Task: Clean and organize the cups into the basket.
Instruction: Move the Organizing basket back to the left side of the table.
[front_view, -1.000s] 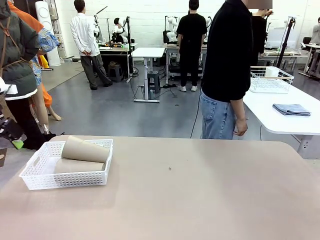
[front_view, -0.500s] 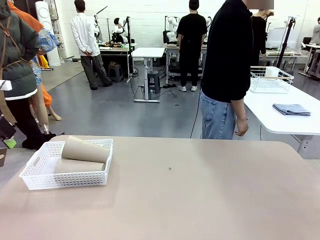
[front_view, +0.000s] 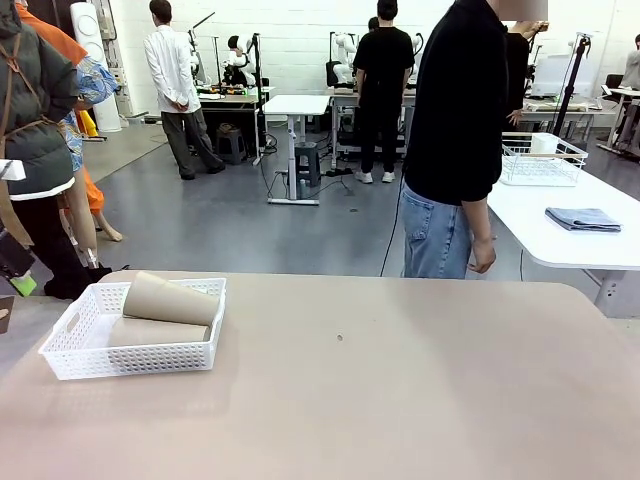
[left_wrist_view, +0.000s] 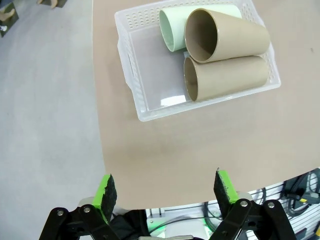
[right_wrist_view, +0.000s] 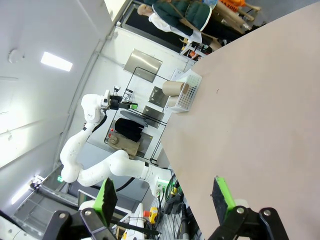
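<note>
While I watch from my remote station, I log this, with every place taken from the basket:

Basket: the white lattice basket sits on the tan table, near the table's left edge in my front view; from my left wrist camera I see it from above.

Cups: three lie on their sides inside the basket. Two tan-brown cups lie touching, the first resting partly on top of the second. The pale mint green cup lies against the basket's far wall, tucked partly under the upper tan one. From the front I see the upper tan cup poking above the rim.

Left gripper: my left gripper hangs over the table edge, well apart from the basket, jaws spread wide and holding nothing.

Right gripper: my right gripper has its green pads wide apart, holding nothing, far across the table from the basket.

Person: a person in a black top and jeans stands beyond the table's far edge, well to the right of the basket.
</note>
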